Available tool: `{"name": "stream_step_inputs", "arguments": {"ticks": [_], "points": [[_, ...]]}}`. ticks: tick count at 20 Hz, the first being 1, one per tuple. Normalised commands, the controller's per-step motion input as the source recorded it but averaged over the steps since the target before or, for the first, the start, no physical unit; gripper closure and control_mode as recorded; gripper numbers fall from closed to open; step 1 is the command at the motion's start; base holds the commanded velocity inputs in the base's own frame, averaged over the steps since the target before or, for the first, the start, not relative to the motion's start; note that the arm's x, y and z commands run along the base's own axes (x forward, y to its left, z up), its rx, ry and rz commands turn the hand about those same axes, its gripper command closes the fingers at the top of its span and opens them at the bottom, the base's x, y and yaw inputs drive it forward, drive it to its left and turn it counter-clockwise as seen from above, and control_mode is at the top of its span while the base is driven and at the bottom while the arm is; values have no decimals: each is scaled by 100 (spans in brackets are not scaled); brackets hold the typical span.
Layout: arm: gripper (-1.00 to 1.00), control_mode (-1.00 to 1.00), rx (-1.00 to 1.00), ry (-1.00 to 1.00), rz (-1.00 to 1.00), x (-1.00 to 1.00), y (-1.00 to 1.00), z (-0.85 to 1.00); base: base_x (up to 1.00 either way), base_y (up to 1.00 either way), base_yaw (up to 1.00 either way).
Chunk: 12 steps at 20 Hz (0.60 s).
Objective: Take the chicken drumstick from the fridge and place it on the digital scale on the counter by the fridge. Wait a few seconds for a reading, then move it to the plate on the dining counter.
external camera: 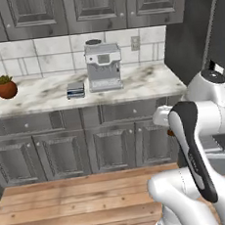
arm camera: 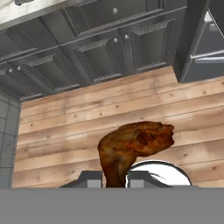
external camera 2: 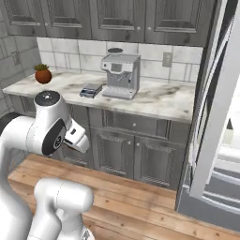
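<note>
The chicken drumstick (arm camera: 131, 144), orange-brown and glossy, hangs over the wooden floor with its thin end clamped in my gripper (arm camera: 114, 179), which is shut on it. My hand (external camera: 162, 116) is held low in front of the lower cabinets, left of the fridge (external camera: 215, 49). The digital scale (external camera: 76, 90), a small flat slab, lies on the marble wall counter (external camera: 145, 81) just left of the coffee machine (external camera: 103, 66). From the other side, the scale (external camera 2: 91, 90) sits well above and behind my hand (external camera 2: 77, 137). The fridge (external camera 2: 220, 117) stands open at the right. The plate and the dining counter are out of view.
A potted plant (external camera: 6, 87) stands at the counter's far left. Grey cabinet doors (arm camera: 100, 57) run under the counter, and upper cabinets (external camera 2: 117, 18) hang above it. A plank floor (external camera: 70, 202) lies in front.
</note>
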Motion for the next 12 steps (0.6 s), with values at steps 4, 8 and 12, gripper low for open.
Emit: {"name": "stream_step_inputs", "arguments": {"ticks": [4,8,12], "points": [[100,100,0,0,0,0,0,0,100,63,11],[100,100,0,0,0,0,0,0,99,51,3],[100,100,0,0,0,0,0,0,78,44,0]]}}
